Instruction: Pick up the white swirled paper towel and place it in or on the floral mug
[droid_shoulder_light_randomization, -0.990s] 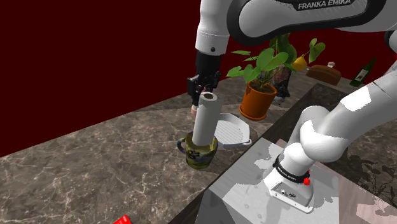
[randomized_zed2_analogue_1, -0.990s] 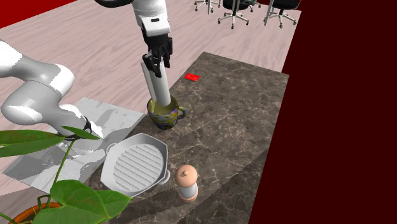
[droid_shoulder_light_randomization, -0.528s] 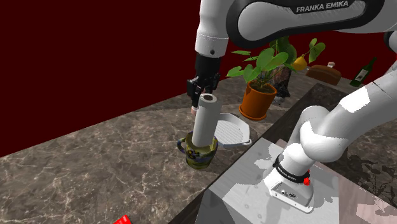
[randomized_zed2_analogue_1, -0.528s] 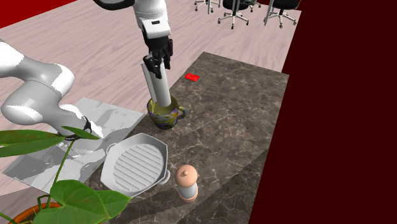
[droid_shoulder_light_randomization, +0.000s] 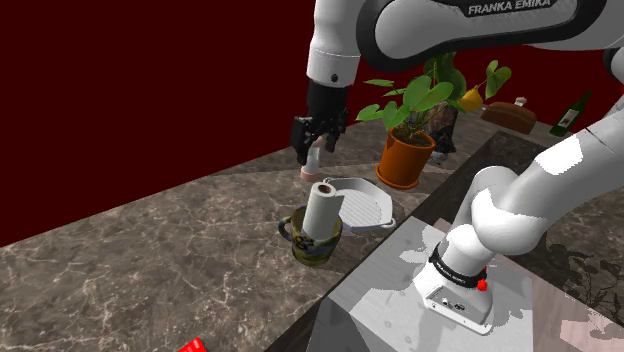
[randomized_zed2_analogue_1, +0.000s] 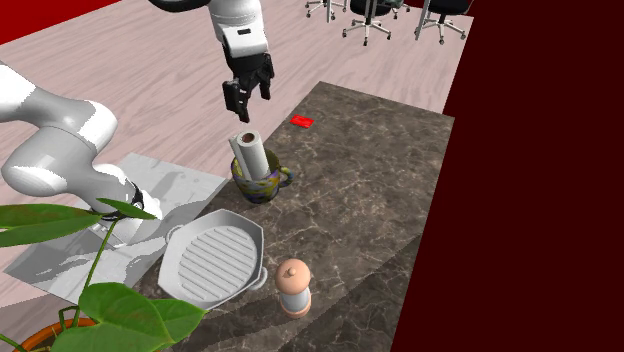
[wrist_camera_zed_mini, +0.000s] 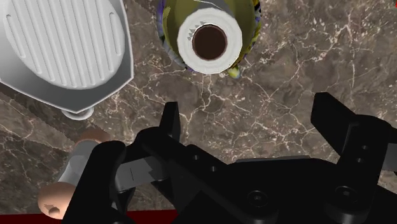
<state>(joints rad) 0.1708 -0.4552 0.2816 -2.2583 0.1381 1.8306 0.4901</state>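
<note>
On the dark marble counter (droid_shoulder_light_randomization: 150, 250), the paper towel roll (droid_shoulder_light_randomization: 322, 210) stands with its lower end down inside the mug (droid_shoulder_light_randomization: 312, 248), leaning a touch against the rim (the wrist view looks almost straight down its brown core). Above it hangs the gripper (wrist_camera_zed_mini: 249, 107), its fingers spread wide with nothing between them and open air between their tips and the top of the roll. Near the mug lies a white ribbed pan (randomized_zed2_analogue_1: 213, 260), and a pepper mill (randomized_zed2_analogue_1: 293, 285) stands beyond that.

Judging by this, the pick and the placing are done: the roll sits in the mug and nothing grips it. What seems left is small: lifting the arm clear without knocking the roll over.
</note>
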